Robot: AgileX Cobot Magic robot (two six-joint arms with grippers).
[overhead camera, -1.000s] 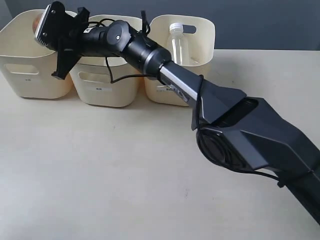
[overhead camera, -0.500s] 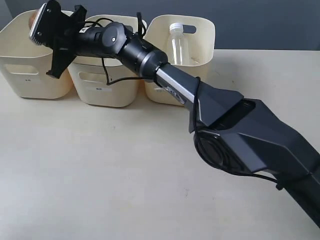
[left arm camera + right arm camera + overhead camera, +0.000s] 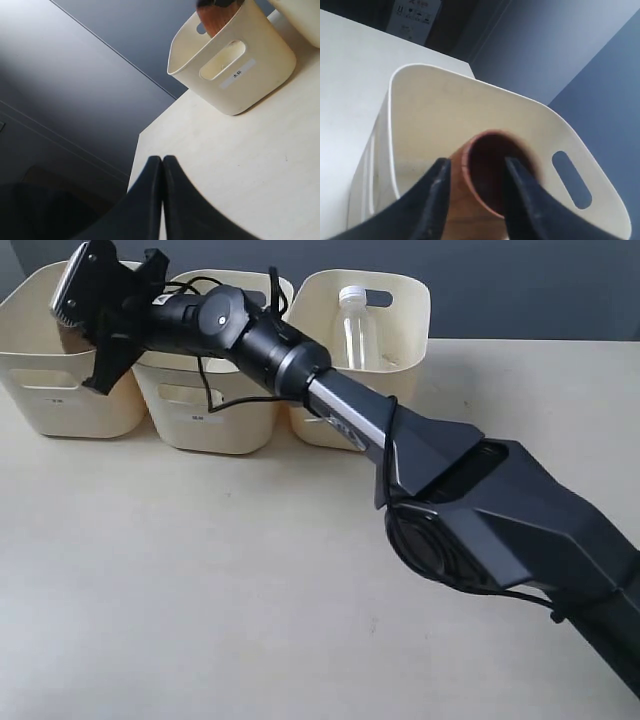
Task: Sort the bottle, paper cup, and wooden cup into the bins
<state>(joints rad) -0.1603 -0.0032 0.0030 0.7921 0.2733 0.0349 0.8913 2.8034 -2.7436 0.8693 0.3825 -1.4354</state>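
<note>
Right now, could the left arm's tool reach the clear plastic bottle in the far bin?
Probably not easily: the right arm stretches across the cream bins in front of the clear plastic bottle.

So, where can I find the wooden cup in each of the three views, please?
Exterior view: hidden; the right gripper reaches over the leftmost bin and covers it.
Left wrist view: a brown sliver of the wooden cup at the top edge, over the bin.
Right wrist view: low in the middle, the cup between the gripper's fingers, over the bin.
Shared landmark: that cream bin and its oval handle cutout.
</note>
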